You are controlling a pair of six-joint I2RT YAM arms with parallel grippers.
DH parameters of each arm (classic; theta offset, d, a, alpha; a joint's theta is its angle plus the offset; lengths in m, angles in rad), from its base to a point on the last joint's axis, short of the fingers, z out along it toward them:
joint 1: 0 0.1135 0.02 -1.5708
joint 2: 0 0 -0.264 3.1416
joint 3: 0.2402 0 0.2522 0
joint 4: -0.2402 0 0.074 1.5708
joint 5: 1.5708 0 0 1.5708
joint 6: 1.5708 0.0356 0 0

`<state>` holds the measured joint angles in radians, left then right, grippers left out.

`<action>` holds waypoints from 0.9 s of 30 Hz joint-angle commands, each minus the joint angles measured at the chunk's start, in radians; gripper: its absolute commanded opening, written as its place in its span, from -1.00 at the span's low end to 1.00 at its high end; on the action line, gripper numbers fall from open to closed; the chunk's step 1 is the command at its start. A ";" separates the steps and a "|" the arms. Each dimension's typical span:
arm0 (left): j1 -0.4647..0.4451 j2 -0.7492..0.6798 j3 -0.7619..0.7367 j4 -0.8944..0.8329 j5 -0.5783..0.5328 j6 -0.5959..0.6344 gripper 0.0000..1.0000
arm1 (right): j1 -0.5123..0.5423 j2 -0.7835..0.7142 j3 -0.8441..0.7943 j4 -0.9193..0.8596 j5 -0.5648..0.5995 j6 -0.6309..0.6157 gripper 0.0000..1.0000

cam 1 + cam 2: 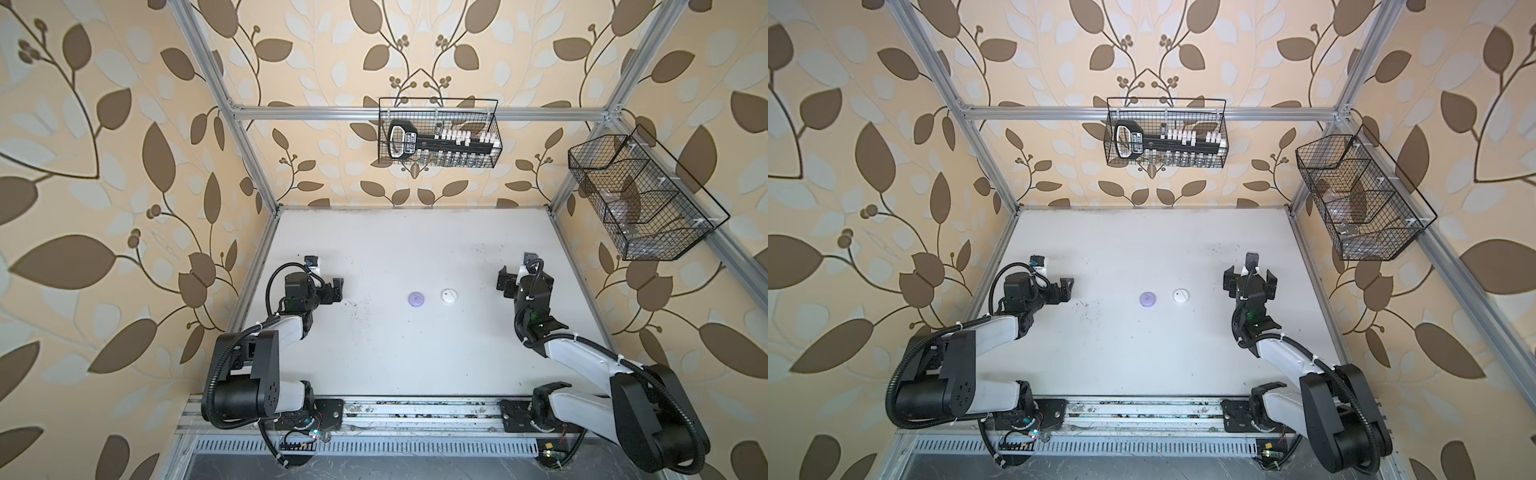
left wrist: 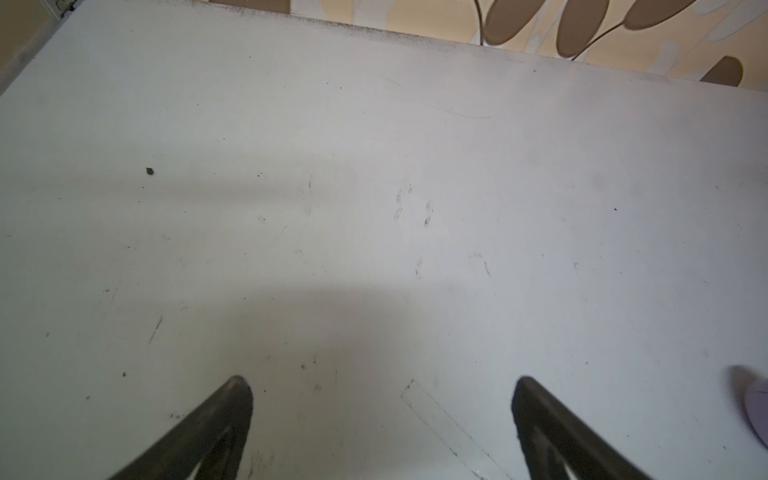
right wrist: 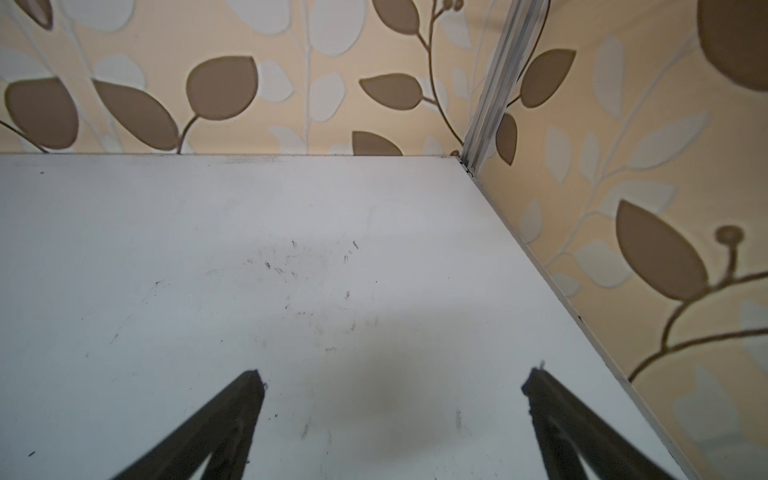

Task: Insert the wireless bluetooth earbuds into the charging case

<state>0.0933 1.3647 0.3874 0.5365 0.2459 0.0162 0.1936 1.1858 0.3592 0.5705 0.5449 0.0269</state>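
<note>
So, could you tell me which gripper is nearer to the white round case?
Right. The right gripper hangs right of the white round case; the left gripper is farther off, left beyond the lilac case.

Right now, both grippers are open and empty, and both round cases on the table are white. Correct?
No. One is a lilac case, beside the white case, as both top views show. The left gripper and right gripper are open and empty.

Cream wallpaper with brown leaves [image 1: 104, 166] surrounds a scuffed white worktop [image 1: 395, 249]. Silver aluminium rails [image 1: 311, 111] carry a black wire back basket [image 1: 384, 120] and a black wire side basket [image 1: 598, 158].
</note>
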 commanded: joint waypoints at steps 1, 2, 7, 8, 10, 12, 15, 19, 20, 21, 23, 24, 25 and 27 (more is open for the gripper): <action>0.013 0.018 -0.036 0.191 0.003 0.021 0.98 | -0.025 0.012 -0.014 0.089 -0.015 -0.027 1.00; 0.013 0.025 -0.046 0.215 0.002 0.021 0.98 | -0.033 0.015 -0.014 0.086 -0.026 -0.023 1.00; 0.013 0.066 -0.099 0.346 0.001 0.021 0.98 | -0.068 -0.005 -0.064 0.139 -0.145 -0.026 1.00; 0.012 0.103 -0.107 0.379 0.000 0.017 0.98 | -0.076 -0.008 -0.077 0.152 -0.170 -0.027 1.00; 0.013 0.115 -0.107 0.391 -0.009 0.010 0.98 | -0.098 -0.017 -0.110 0.195 -0.209 -0.018 1.00; 0.012 0.097 -0.100 0.349 -0.009 0.015 0.98 | -0.116 -0.023 -0.136 0.229 -0.246 -0.011 1.00; 0.013 0.110 -0.098 0.365 -0.011 0.011 0.98 | -0.117 -0.016 -0.143 0.238 -0.269 -0.012 1.00; 0.012 0.114 -0.073 0.325 -0.043 0.000 0.98 | -0.118 0.026 -0.138 0.258 -0.274 -0.012 1.00; 0.013 0.116 -0.065 0.313 -0.058 -0.007 0.98 | -0.119 0.033 -0.139 0.266 -0.273 -0.012 1.00; 0.013 0.116 -0.057 0.298 -0.070 -0.012 0.98 | -0.121 0.041 -0.140 0.274 -0.273 -0.012 1.00; 0.013 0.120 -0.043 0.274 -0.095 -0.021 0.98 | -0.121 0.058 -0.138 0.284 -0.274 -0.012 1.00; 0.012 0.123 -0.040 0.272 -0.098 -0.023 0.98 | -0.121 0.071 -0.134 0.290 -0.275 -0.012 1.00; 0.012 0.124 -0.038 0.270 -0.101 -0.023 0.98 | -0.122 0.090 -0.127 0.297 -0.279 -0.014 1.00; 0.013 0.125 -0.029 0.253 -0.116 -0.031 0.98 | -0.125 0.121 -0.104 0.286 -0.293 -0.016 1.00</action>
<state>0.0933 1.4826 0.3275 0.8009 0.1719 0.0067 0.0753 1.2743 0.2249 0.8234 0.2794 0.0242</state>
